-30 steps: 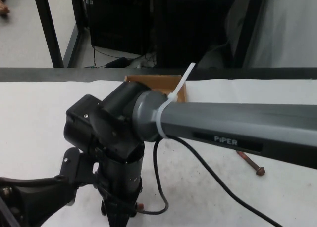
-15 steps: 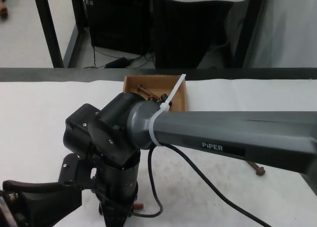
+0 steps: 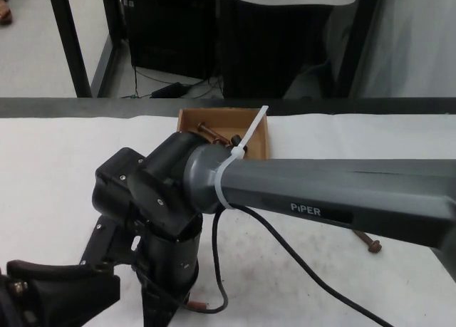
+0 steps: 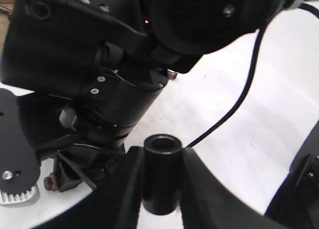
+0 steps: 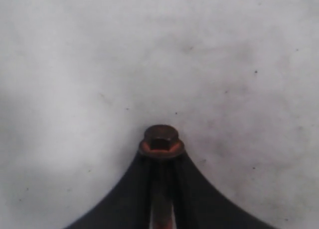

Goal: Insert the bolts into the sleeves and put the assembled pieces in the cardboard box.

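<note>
One pairing is in hand but not yet joined. The left claw (image 4: pixel 162 161) pinches a black sleeve (image 4: pixel 162 181) upright between its fingers, open bore facing up and visibly empty, at the near left of the table (image 3: pixel 57 156). The right claw (image 5: pixel 161 159) is pressed onto the shank of a rusty bolt (image 5: pixel 161 140), whose flanged head pokes out past the fingertips over bare white table. In the high view the right arm crosses from the right and its wrist points down at the near left, close beside the left arm. The two parts are therefore near each other, and I judge the insertion to be the step at hand, with the carry to the box after it. The cardboard box (image 3: pixel 262 147) sits at the far middle of the table and holds rusty pieces (image 3: pixel 209 130). At least two can be made out; the arm hides part of the box, so an exact count cannot be given, but part of the job looks done. A second bolt (image 3: pixel 366 241) lies loose on the table at the right, well apart from the box and partly under the arm, so more work likely remains. Counted: one sleeve, two bolts outside the box, one box.
</note>
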Action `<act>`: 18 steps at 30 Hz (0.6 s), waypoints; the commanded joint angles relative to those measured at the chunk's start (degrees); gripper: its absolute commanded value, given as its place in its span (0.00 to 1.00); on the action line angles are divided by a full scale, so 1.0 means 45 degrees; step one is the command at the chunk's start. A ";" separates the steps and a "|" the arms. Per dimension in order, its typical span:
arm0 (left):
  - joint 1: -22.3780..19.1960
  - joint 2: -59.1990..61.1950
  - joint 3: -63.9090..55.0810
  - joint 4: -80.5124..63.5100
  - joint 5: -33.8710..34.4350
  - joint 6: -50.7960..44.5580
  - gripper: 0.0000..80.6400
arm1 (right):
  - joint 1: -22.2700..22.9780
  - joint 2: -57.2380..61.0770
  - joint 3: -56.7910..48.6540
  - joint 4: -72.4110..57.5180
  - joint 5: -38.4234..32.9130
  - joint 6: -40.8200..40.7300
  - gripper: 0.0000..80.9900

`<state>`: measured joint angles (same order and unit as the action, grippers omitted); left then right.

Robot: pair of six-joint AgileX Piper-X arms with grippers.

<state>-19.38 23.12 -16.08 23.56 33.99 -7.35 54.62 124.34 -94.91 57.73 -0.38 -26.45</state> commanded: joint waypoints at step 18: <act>-0.0047 -0.0038 -0.0023 -0.0250 0.1724 0.5825 0.01 | -0.1611 -0.4300 0.2320 -0.0581 -0.3050 0.1986 0.00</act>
<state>-19.38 23.12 -16.08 23.50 40.85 13.08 48.56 108.72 -86.81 57.46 -12.20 -19.50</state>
